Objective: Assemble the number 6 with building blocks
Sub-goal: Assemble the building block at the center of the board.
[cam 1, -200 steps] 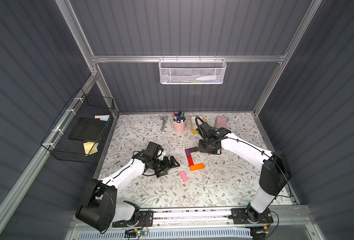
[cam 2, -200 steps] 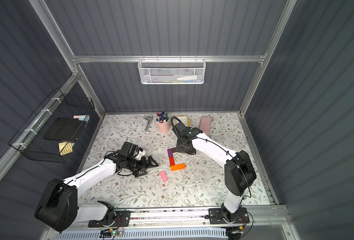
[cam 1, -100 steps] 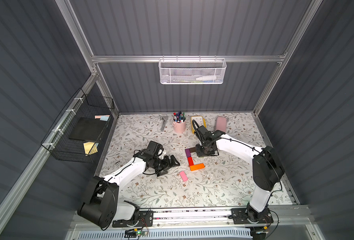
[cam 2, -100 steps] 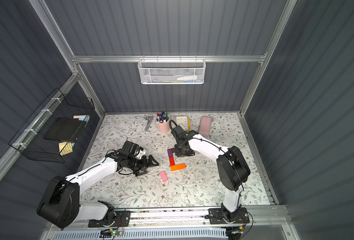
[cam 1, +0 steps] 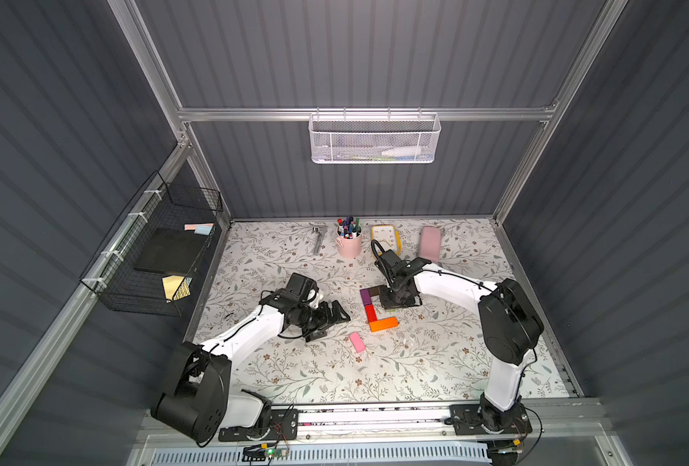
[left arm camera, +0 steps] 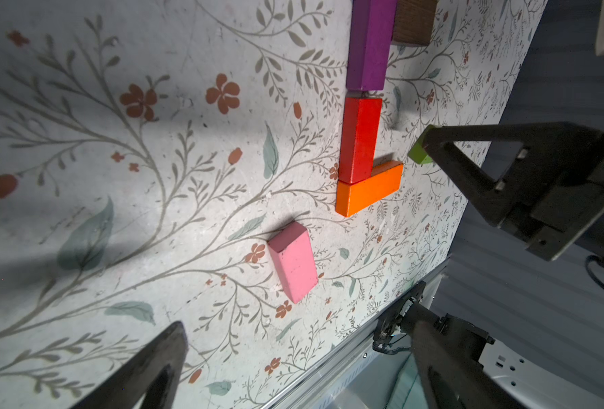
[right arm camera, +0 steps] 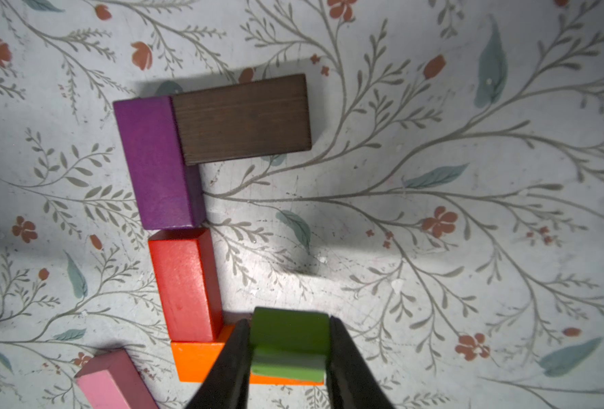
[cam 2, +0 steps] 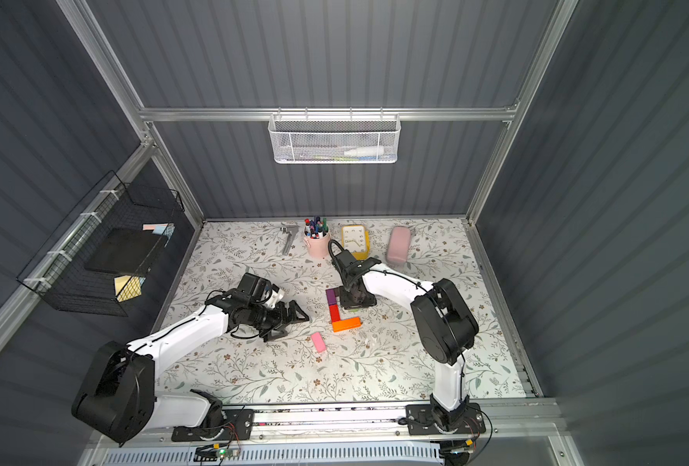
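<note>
Four laid on the worktop [cam 1: 294,262]: brown bar [right arm camera: 243,118], purple bar [right arm camera: 155,163], red bar [right arm camera: 183,283], orange bar [right arm camera: 194,361]. My right tool [right arm camera: 288,324] pinches the green cube [right arm camera: 289,368] at 3 o'clock of the red bar. The pink block [cam 1: 356,342] lies loose at 7 o'clock of the orange bar, and my left tool [cam 1: 336,322] is wide and empty.

orange block [right arm camera: 197,361] touching red block [right arm camera: 185,283]: partly covered by green cube [right arm camera: 289,329] | pink block [right arm camera: 109,382]: cut off at edge

4 clustered blocks [cam 1: 370,312] on mat [cam 1: 435,363], centre | 1 loose block [cam 1: 357,342] before them, apart | cup [cam 1: 349,247], clock [cam 1: 387,236], case [cam 1: 429,243] behind
</note>
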You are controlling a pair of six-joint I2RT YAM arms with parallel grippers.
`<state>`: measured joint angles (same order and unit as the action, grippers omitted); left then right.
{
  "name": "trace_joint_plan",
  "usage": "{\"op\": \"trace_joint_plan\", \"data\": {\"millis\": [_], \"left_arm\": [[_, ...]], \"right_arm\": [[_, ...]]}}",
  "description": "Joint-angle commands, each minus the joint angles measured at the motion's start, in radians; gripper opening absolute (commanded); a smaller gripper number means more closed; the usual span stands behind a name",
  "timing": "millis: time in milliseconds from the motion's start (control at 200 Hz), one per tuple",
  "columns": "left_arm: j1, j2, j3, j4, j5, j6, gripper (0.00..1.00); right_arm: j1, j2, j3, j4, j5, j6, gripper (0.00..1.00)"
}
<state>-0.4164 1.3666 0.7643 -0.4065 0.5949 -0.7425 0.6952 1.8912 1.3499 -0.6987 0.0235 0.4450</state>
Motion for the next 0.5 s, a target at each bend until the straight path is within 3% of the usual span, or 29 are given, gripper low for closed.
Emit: {"op": "trace_joint_plan", "data": {"millis": [0, 495], "left_arm": [[0.004, -0.002, 0.016, -0.021, -0.014, 0.017, 0.99], [0.004, 0.0, 0.013, -0.02, -0.012, 0.016, 0.99]], "right_arm": [[-0.003, 0.014, -0.021, 0.003, 0.017, 0.005, 0.34], [-0.003, 0.045, -0.034, 0.02, 0.009, -0.024, 0.35]]}}
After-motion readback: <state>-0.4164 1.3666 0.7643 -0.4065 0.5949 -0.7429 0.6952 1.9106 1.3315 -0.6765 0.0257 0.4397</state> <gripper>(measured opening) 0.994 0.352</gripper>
